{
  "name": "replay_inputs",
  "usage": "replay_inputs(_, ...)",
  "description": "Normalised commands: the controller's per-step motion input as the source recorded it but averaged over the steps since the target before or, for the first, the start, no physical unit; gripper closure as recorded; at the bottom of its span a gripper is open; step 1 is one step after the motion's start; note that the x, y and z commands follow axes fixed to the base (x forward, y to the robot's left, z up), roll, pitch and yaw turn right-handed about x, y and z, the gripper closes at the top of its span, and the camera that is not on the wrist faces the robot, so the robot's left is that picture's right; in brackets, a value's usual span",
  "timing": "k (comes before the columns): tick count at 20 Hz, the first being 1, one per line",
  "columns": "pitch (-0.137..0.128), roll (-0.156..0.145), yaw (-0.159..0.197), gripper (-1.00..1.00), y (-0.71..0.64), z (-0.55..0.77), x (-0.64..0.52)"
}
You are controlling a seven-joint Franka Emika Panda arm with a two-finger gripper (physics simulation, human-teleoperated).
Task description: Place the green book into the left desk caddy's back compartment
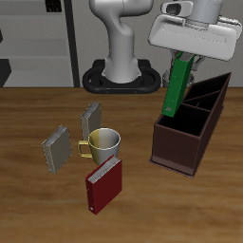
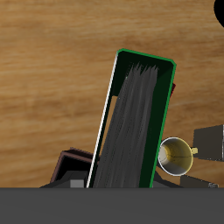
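Lower the green book (image 1: 177,87) slowly, keeping it upright and steering its bottom edge past the divider into the back compartment (image 1: 206,93) of the desk caddy (image 1: 180,142). The book hangs below the gripper (image 1: 183,63), at the frame's upper right, jaws clamped on its top edge.

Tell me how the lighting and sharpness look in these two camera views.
Exterior view: even, soft render light, faint shadows under the red book and desk caddy, slightly low-resolution. Wrist view: the green book fills the middle of the frame, its pages streaky grey; a flat grey band hides one edge.
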Motion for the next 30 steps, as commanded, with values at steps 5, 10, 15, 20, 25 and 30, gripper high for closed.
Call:
replay_inputs(5,-0.046,-0.016,-0.064,1.0,0.08,0.54,-0.5)
replay_inputs(10,-0.022,-0.017,-0.074,1.0,0.06,0.33,-0.41)
replay_inputs(15,0.007,-0.067,-0.035,1.0,0.04,0.06,-0.29)
replay_inputs(20,0.047,-0.012,-0.066,1.0,0.08,-0.07,-0.32)
replay_inputs(25,0.005,0.024,-0.028,1.0,0.22,-0.04,-0.51)
replay_inputs(30,0.002,0.034,-0.043,1.0,0.2,0.08,-0.45)
